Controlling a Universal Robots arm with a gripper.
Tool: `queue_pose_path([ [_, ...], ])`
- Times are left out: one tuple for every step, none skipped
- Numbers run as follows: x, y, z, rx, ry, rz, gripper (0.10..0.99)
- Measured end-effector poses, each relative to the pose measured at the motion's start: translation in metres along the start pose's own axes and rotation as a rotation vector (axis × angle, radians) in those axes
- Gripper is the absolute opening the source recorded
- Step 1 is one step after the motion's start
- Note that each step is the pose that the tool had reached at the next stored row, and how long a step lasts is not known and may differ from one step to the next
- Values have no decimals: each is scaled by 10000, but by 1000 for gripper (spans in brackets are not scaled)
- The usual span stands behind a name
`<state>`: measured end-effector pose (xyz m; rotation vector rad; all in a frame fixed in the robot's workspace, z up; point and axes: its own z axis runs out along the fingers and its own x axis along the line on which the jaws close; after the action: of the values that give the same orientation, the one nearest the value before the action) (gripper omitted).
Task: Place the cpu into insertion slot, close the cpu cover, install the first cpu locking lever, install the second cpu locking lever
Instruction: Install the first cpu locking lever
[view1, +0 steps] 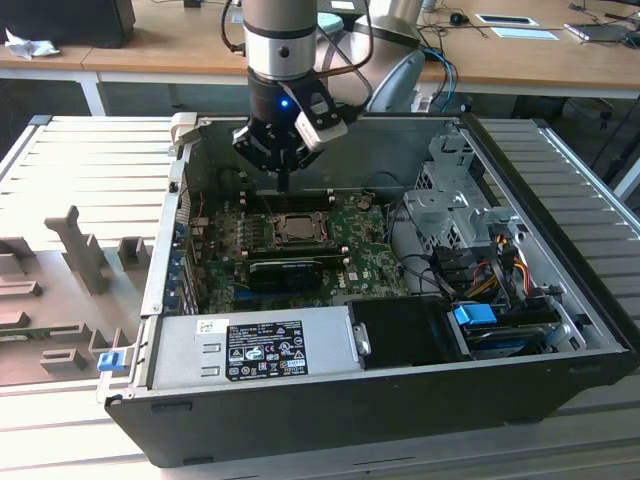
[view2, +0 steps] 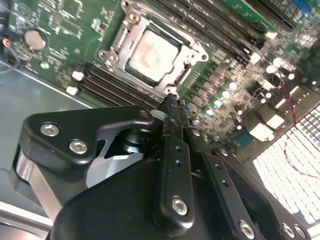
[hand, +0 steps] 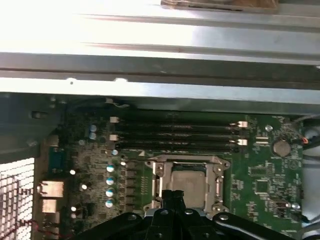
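Your gripper (view1: 285, 184) hangs inside the pc case (view1: 400, 400), centre-top of the exterior view, just above the board and near the far edge of the insertion slot (view2: 111, 56). The fingers look pressed together w/ nothing between them, so a narrow empty tip, as the second wrist view shows it (view2: 172, 102).

The cpu (view2: 151, 50) sits flat in the slot, pale top showing through the window of the cpu cover (view2: 175, 31). The cover seems to lie down around the chip. In the exterior view the chip (view1: 297, 228) is mid-frame, just below the tip.

My read: steps 1 and 2 look done, so you're in the lever stage. I can't tell whether either lever is latched. Lever work calls for a fine push on a thin bar at the socket's edge, tip kept off the chip and off the memory slots (view2: 115, 85) beside it.

Contents of the case:
- the green motherboard (view1: 370, 250)
- a black expansion card (view1: 285, 270) just below the socket
- the grey psu box (view1: 260, 345) along the lower edge
- a drive cage (view1: 450, 200) w/ cables (view1: 490, 265) on the exterior view's right
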<state>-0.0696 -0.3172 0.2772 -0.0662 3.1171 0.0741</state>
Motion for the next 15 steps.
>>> queue_pose_path([
  [25,1,0,-16,0,0,106],
  [50,2,1,-32,-1,-4,106],
  [110,5,2,-67,-4,-11,106],
  [138,6,2,-80,-5,-14,106],
  [166,7,3,-92,-7,-18,106],
  [196,8,4,-103,-8,-24,106],
  [222,9,5,-112,-8,-28,106],
  [267,11,6,-126,-10,-32,106],
  [323,13,7,-134,-11,-36,106],
  [355,14,9,-137,-12,-37,106],
  [389,16,12,-140,-13,-37,106],
  [420,17,19,-145,-15,-38,106],
  [434,18,28,-151,-22,-39,106],
  [448,18,34,-155,-27,-41,106],
  [462,18,42,-161,-31,-41,106],
])
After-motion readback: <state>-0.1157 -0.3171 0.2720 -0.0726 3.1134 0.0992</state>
